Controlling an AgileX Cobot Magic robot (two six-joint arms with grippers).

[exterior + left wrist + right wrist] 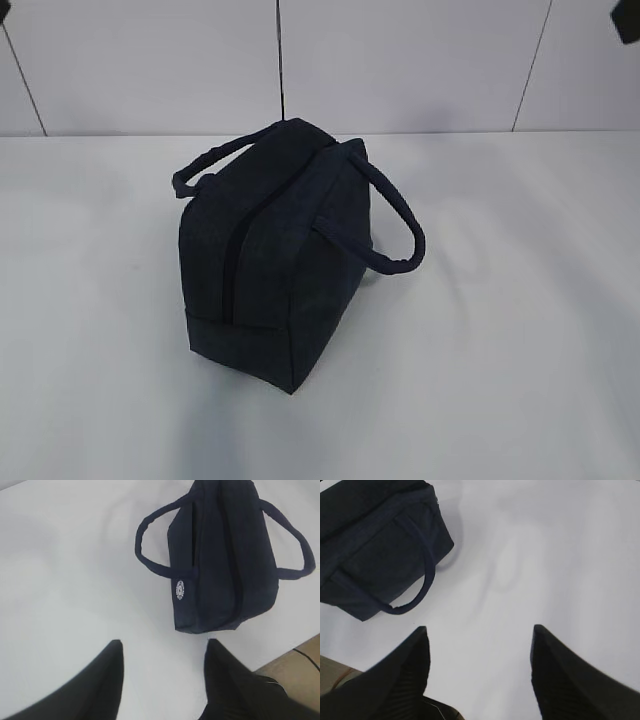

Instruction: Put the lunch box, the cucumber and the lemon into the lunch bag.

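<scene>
The lunch bag (285, 250) is matt navy cloth (finely woven) on a smooth white table (520, 300).

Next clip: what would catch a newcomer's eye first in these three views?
The dark navy lunch bag stands alone in the middle of the white table, its two loop handles flopped out to either side and a small round white emblem on one end. Both wrist views show open, empty grippers, the left gripper and right gripper, above bare tabletop beside the bag. No lunch box, cucumber or lemon is visible anywhere.
</scene>
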